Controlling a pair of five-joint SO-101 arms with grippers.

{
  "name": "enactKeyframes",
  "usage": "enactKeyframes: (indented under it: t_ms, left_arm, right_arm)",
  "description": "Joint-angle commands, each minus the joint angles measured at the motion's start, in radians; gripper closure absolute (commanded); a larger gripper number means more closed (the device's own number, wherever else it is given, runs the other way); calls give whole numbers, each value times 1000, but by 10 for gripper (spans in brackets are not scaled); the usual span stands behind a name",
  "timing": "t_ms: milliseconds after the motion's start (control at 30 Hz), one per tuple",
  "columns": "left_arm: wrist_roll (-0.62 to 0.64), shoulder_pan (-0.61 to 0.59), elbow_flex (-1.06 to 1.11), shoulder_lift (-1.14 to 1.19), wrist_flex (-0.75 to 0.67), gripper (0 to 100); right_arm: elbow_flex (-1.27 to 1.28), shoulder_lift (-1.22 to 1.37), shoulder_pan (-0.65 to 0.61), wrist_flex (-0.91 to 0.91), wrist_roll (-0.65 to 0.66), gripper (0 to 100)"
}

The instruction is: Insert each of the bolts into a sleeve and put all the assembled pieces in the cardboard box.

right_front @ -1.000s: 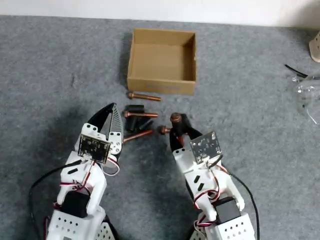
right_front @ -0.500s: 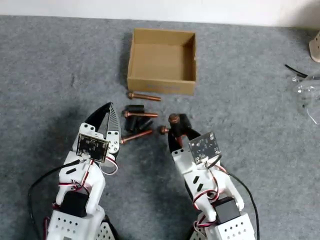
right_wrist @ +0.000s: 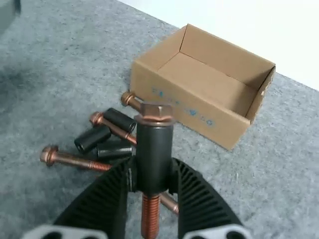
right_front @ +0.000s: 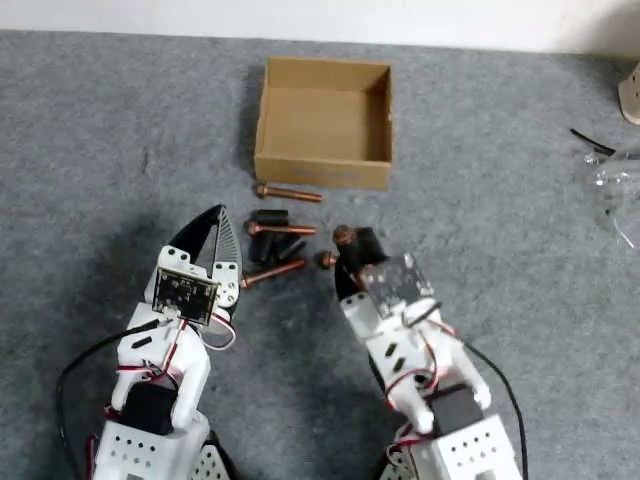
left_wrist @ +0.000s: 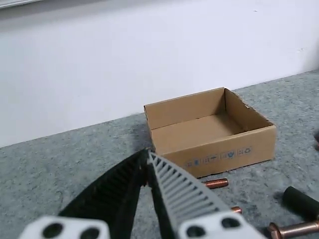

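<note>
Pinching the black sleeve [right_wrist: 152, 152] in my right gripper [right_wrist: 152, 168], I have one assembled piece upright above the surface [right_front: 500, 250]. Its bolt [right_wrist: 155, 113] sits head-up, with the thread poking out below the jaws. The cardboard box [right_front: 320, 172] sits empty beyond the loose parts.

I judge this step to be the carry and drop. The grip is on the sleeve alone, so I want the head kept on top. Tipped over, the bolt could slide out.

I'd lift first, to pass over the spare sleeves [right_wrist: 102, 139] and loose bolts [right_front: 280, 229] without nudging them. Then I'd clear the box's near wall and lower well inside before spreading the jaws.

My left gripper [right_front: 219, 214] rests pressed together just beside the nearest loose bolt [right_front: 272, 271], out of that path.
</note>
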Motion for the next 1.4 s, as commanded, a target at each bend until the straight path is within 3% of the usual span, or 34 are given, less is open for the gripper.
enactKeyframes:
  t_ms: [0,367,700,1033,1367]
  left_arm:
    - [-6,-12,22,22,-3,993]
    - [-8,-16,-25,358,-241,993]
    - [-5,-38,-65,464,-285,993]
    - [-5,-38,-65,464,-287,993]
    - [-5,-38,-65,464,-287,993]
  right_arm:
    - [-286,344,-5,-91,12,995]
    - [-1121,1245,134,-87,12,995]
    - [-1854,1822,186,231,11,995]
    - [-2362,2239,197,461,11,995]
    - [-2669,2465,199,638,11,989]
